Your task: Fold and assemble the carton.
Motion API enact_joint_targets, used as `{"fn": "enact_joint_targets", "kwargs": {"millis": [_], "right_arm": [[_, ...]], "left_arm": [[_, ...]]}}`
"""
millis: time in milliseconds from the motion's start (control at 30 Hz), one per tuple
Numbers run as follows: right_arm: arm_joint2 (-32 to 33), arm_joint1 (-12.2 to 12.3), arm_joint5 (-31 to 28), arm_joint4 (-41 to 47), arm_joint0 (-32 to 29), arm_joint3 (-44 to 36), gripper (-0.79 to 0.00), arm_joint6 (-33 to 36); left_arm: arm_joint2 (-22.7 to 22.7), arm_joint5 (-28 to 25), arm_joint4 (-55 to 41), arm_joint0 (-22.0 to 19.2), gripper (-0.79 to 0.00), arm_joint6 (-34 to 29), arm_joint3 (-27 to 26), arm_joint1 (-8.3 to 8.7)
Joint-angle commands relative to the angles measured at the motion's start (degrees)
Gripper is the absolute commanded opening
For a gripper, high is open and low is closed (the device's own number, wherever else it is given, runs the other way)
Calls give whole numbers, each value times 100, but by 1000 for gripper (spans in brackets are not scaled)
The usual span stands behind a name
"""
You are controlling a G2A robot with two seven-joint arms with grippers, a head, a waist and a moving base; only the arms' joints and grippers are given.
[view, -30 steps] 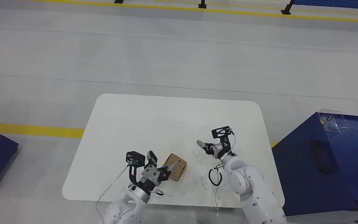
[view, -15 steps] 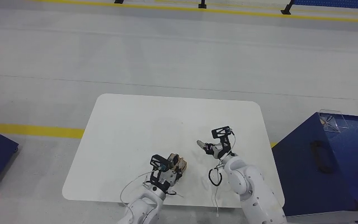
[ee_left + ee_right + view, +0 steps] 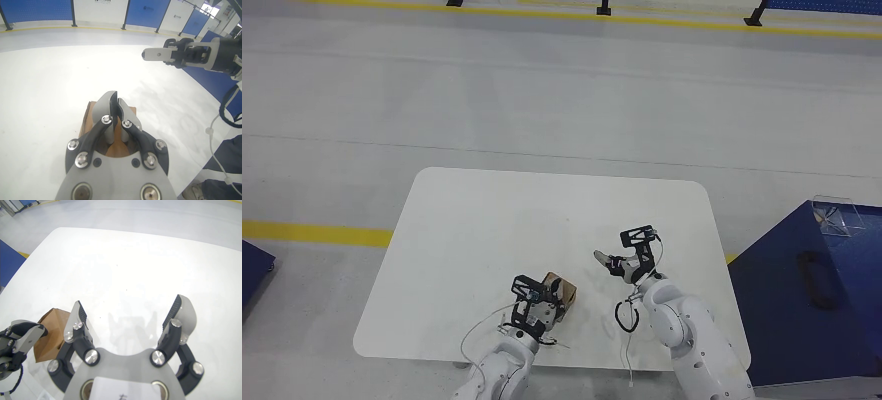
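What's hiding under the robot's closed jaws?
The brown carton sits under the left arm's jaws, on the white table. The jaws cover its middle, so whether its flaps are folded there cannot be seen.

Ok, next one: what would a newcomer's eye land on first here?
The small brown carton near the robot's edge of the white table, with the left gripper closed right over it; whether it presses on the cardboard I cannot tell. Then the right gripper, wide open over bare table beside the carton and apart from it.
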Motion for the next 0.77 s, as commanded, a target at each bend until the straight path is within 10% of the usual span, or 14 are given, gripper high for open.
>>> {"fn": "enact_joint_targets", "kwargs": {"millis": [0,367,633,667,700,733], "right_arm": [[0,0,0,0,0,0,0,0],[0,0,0,0,0,0,0,0],[0,0,0,0,0,0,0,0],[0,0,0,0,0,0,0,0],[0,0,0,0,0,0,0,0],[0,0,0,0,0,0,-1,0]], "left_arm": [[23,65,93,-39,-785,-107,46,-4],[-23,69,37,60,-785,-10,-98,0],[-216,-147,-222,672,-785,1522,-1014,49],[-257,-76,-226,725,-489,1720,-1109,52],[-257,-76,-226,725,0,1720,-1109,52],[-247,-103,-228,711,-782,1664,-1103,52]]}}
